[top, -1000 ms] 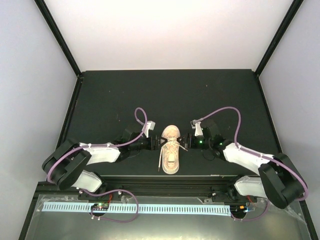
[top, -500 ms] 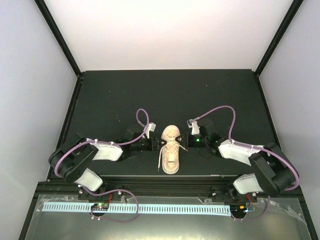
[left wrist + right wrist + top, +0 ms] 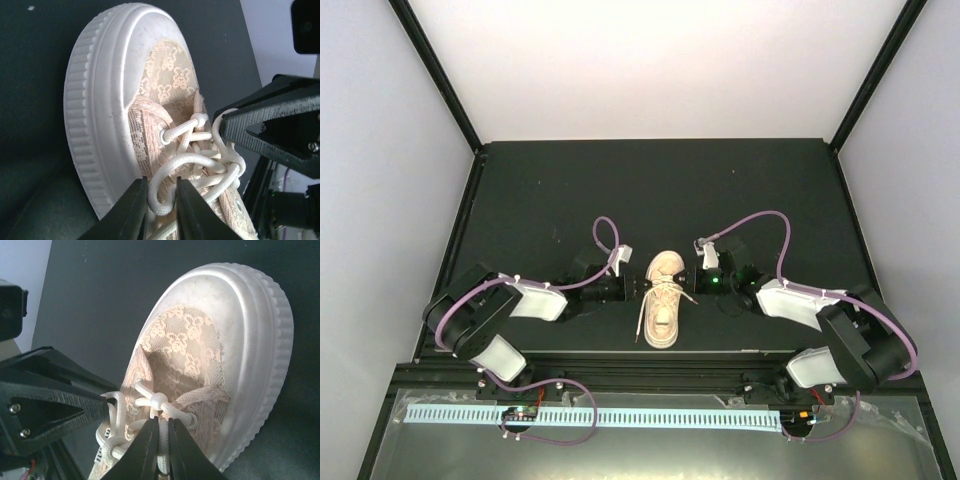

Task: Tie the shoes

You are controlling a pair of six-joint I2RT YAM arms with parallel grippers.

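The left claw (image 3: 161, 182) shows at the bottom edge of its own wrist view. Its two dark fingers (image 3: 132, 210) are drawn in on a cream lace loop (image 3: 159, 197) that fills the narrow gap between them and touches both, so it is gripping that loop. Just above, the knotted crossings of the laces lie over the patterned pink-beige upper. The ribbed white toe cap of the sneaker (image 3: 110, 90) curves through the upper left of that frame.

The right claw (image 3: 162, 422) sits at the bottom centre of the right wrist view. Its fingers are nearly together and pinch a single lace strand (image 3: 163, 445) that runs down between them, just below a small knot. The toe cap fills the upper right of that frame. The black body of the other claw enters from the left edge, with a lace loop lying against its tip.

From above, the two claws meet from either side at the laced middle of the sneaker, the left one from the left of the frame and the right one from the right. The sneaker lies lengthwise, top to bottom, a little below the centre of the frame, sole down on the black table (image 3: 620, 190). A loose lace end trails along its left side toward the lower edge of the table.
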